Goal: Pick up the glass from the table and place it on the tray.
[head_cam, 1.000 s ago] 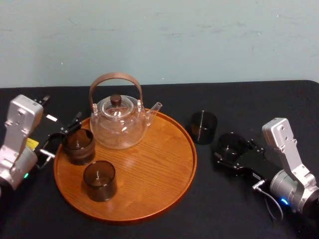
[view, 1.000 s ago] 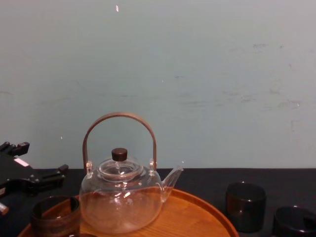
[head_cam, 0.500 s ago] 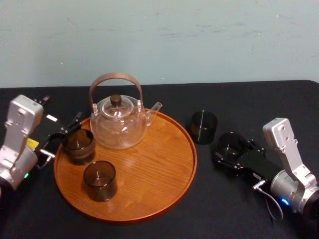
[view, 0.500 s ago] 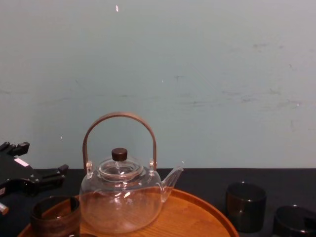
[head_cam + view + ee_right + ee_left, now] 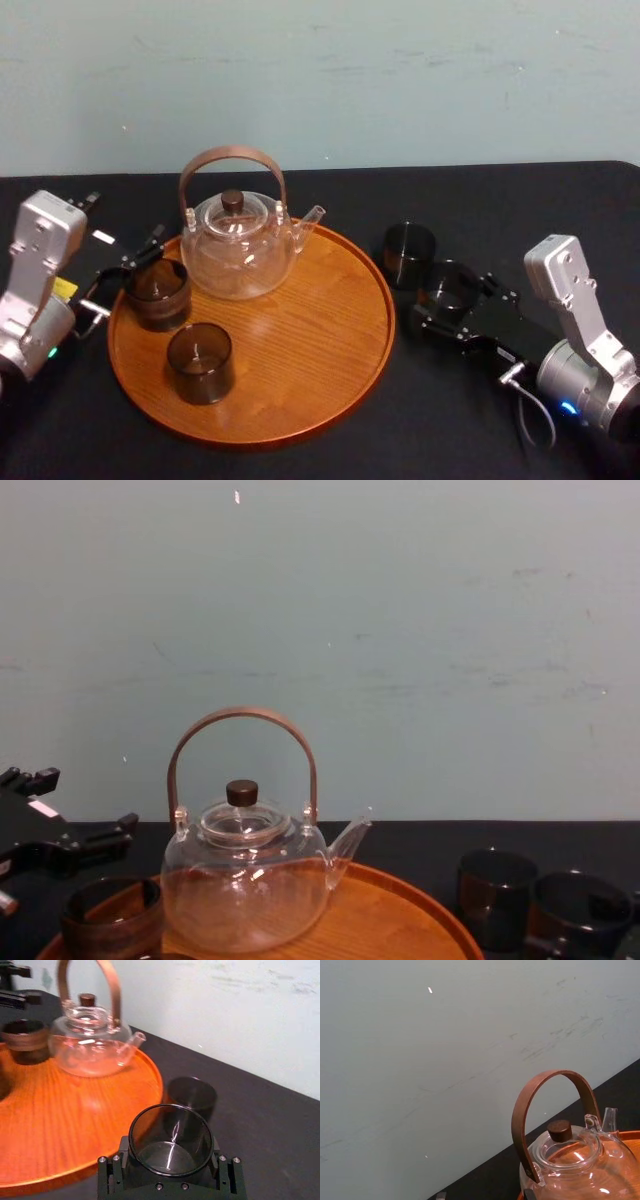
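The right gripper [image 5: 451,302] pinches the dark smoked cylindrical glass [image 5: 450,286] between its jaws. Over the last second it has carried the glass leftward. The glass is now just beside the second dark glass [image 5: 408,254] standing on the black bench [image 5: 520,200], near the rim of the round orange-brown wooden tray [image 5: 330,385]. The transfer looks underway, with the set-down not yet done. The left gripper [image 5: 125,268] waits, spread, at the tray's left edge.
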